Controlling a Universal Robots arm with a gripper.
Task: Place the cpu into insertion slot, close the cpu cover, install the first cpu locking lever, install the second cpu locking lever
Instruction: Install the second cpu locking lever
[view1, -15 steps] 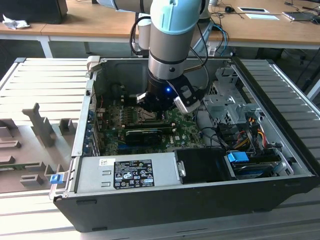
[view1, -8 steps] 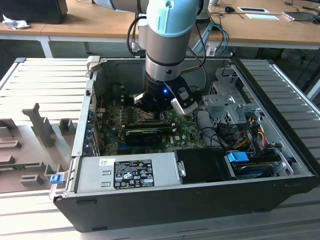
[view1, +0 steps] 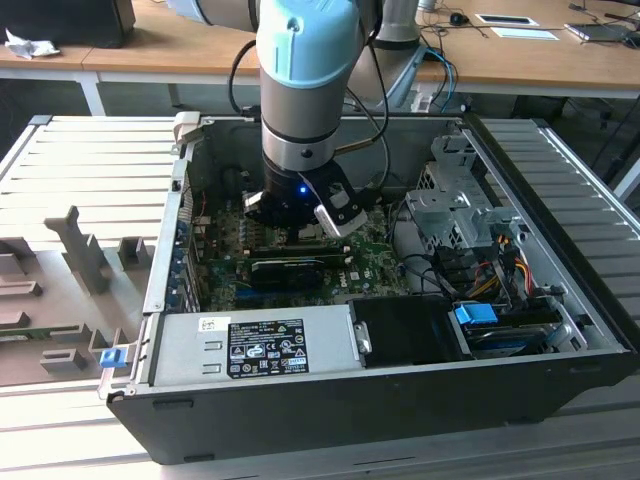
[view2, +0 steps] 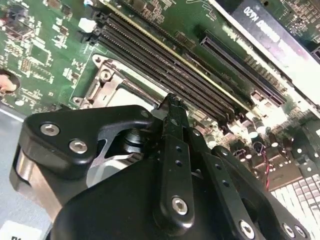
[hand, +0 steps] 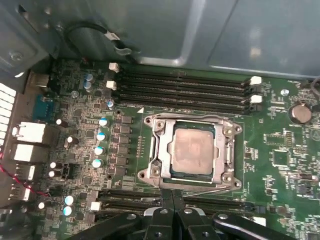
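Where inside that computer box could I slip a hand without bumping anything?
Hardly anywhere. The arm's end effector hangs right over the chip, hemmed in by the long black slots. The drive cage and cables crowd the exterior view's right. Barest is the ribbed tray outside.

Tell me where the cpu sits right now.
In the first wrist view the cpu lies in the insertion slot, framed by the cpu cover, beside the long black memory slots and just ahead of the pincer.

It looked like a robotics lab: an opened computer case (view1: 400, 390) sat on a slatted metal worktop (view1: 90, 170), wooden desks (view1: 520, 60) behind.
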